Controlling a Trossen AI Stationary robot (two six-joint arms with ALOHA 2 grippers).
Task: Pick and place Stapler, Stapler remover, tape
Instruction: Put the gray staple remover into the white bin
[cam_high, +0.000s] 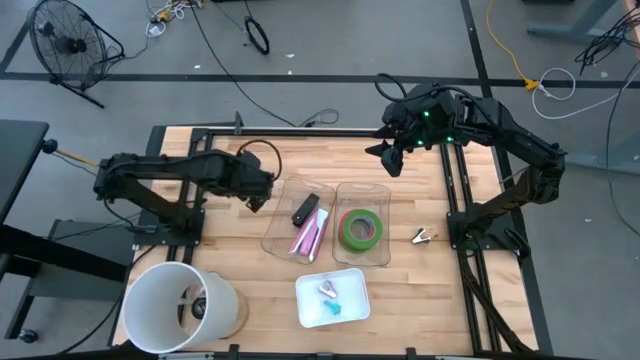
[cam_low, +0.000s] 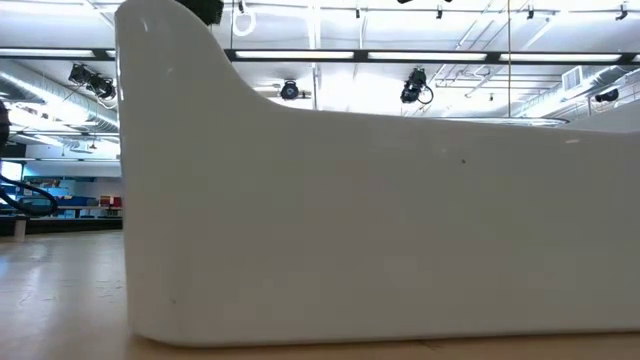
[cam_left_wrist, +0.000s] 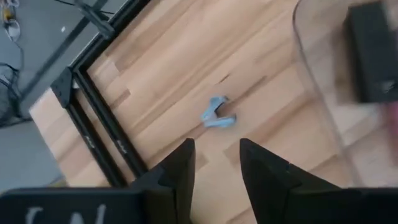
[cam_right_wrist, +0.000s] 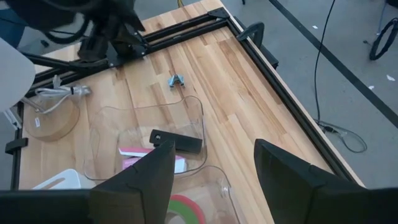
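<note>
Left gripper (cam_left_wrist: 214, 163) hangs over the little blue staple remover (cam_left_wrist: 217, 114) on the table (cam_left_wrist: 161, 68), fingers narrow and empty. Risk I see: that narrow gap shoves it away. Right gripper (cam_right_wrist: 211, 171) waits wide open, beyond the trays.

Bare desk (cam_high: 400, 200) between the clear bins (cam_high: 300, 215) and black frame rail (cam_high: 300, 131); only a small blue staple remover (cam_left_wrist: 217, 114) lies there. White bucket (cam_high: 175, 305) blocks near-left corner.
</note>
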